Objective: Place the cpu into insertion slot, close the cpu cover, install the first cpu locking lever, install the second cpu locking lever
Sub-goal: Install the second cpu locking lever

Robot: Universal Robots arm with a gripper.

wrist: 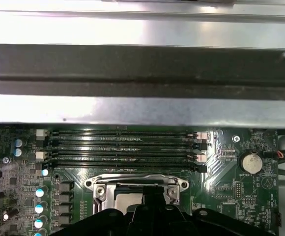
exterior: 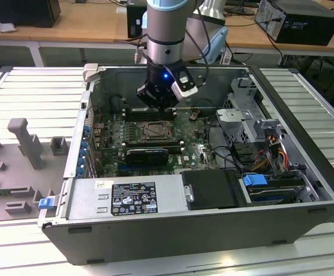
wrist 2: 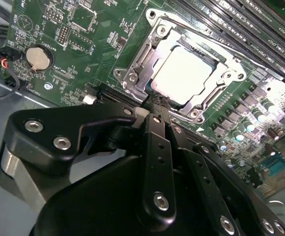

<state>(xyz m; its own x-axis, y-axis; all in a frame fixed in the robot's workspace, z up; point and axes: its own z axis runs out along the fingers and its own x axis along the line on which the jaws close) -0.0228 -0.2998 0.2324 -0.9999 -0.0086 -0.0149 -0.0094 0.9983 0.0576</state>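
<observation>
The cpu, a pale square chip, lies in the insertion slot on the green motherboard. The silvery cpu cover lies flat around it, with the chip showing through its cut-out. My gripper is shut with nothing in it, its tips just off the socket's near edge. In the exterior view the gripper hangs inside the open computer case, above the slot and the memory slots behind it. The first wrist view shows the slot just ahead of my gripper. I cannot tell how the locking levers stand.
Long black memory slots run beside the socket, and the case wall rises just past them. A coin battery and cables lie on the board. Drive cages and wiring stand at the exterior view's right, and a grey fixture at its left.
</observation>
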